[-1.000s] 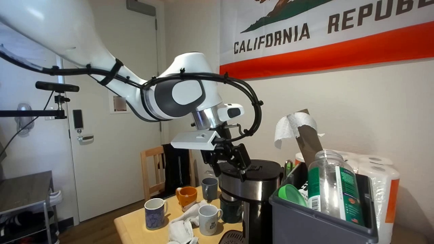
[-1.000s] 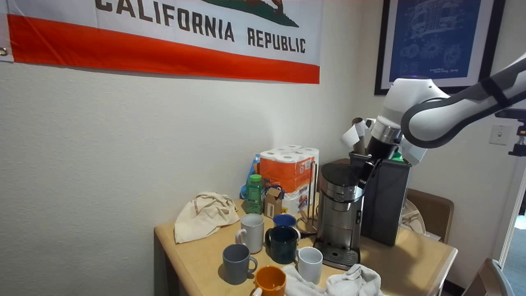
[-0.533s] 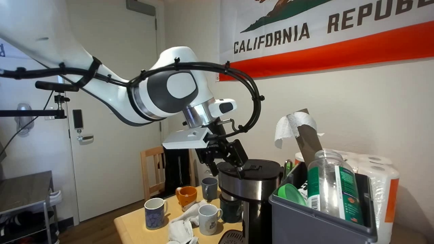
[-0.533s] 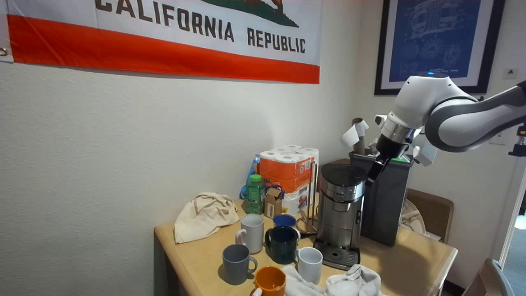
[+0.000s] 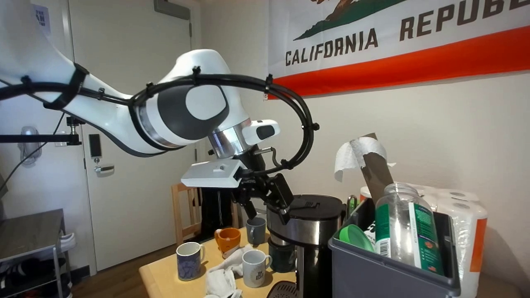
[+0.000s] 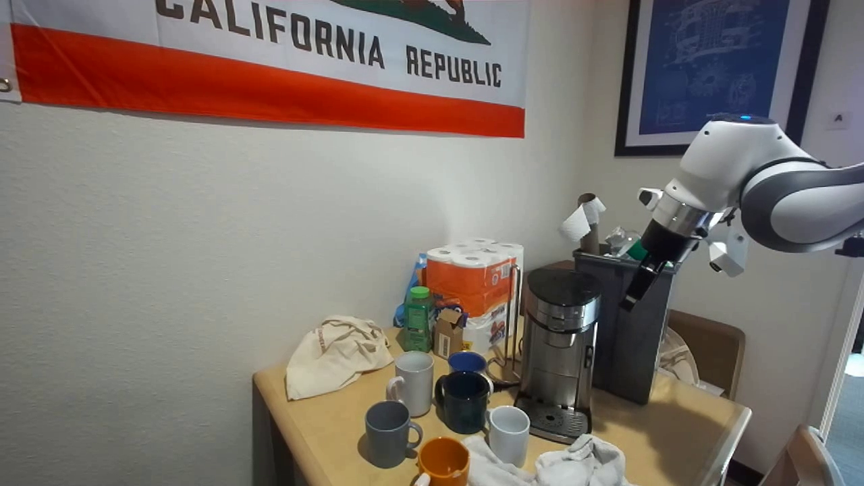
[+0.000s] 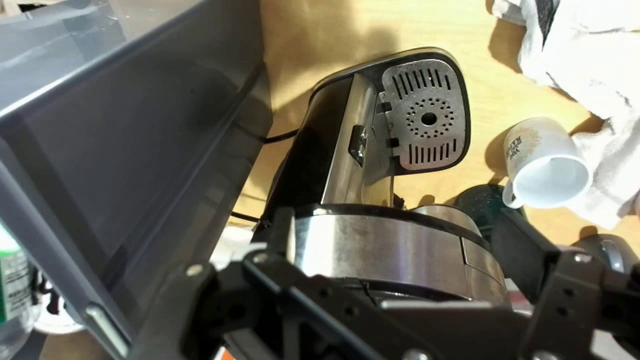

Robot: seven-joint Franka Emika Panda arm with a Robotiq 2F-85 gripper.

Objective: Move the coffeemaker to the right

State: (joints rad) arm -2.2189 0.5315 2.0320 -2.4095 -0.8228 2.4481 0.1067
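Coffeemaker (image 6: 559, 351): upright on the worktop (image 6: 344, 422), between the dark green mug (image 6: 466, 405) and the dark grey bin (image 6: 628, 331); black, with a silver band (image 7: 380, 245) beneath its dark lid (image 6: 562, 287).
Drip tray (image 7: 429, 131): at the coffeemaker's foot, a metal plate cut with slots and holes.
Gripper (image 5: 267, 216): fingers (image 7: 522, 247) spread well apart, nothing held; in an exterior view the tips hang near the coffeemaker's top, clear of it, with the bin behind them.
Arm (image 6: 732, 162): white and grey, black cables (image 5: 306, 120) strapped along it.
Cord (image 7: 281, 136): black, in the gap between coffeemaker and bin.
Bin: just beside the coffeemaker, apart from it; inside, a clear jar (image 5: 408, 236) and a green lid (image 5: 355, 236).
Cardboard tube (image 5: 377, 174): tilted, torn white paper (image 5: 364, 147) at its end, showing above the bin.
White mug (image 6: 509, 435): near the drip tray, a white cloth (image 6: 586, 466) crumpled just beside it.
Blue mug (image 6: 467, 362), pale mug (image 6: 414, 383), grey mug (image 6: 389, 435), orange mug (image 6: 443, 462): upright on the worktop, near the dark green one.
Paper rolls (image 6: 472, 280): wrapped, near the wall (image 6: 202, 236), behind a green bottle (image 6: 420, 327) and a small carton (image 6: 448, 334).
Canvas bag (image 6: 337, 356): slumped at a corner of the worktop.
Flag (image 6: 270, 74): on the wall, white above red, lettered CALIFORNIA REPUBLIC.
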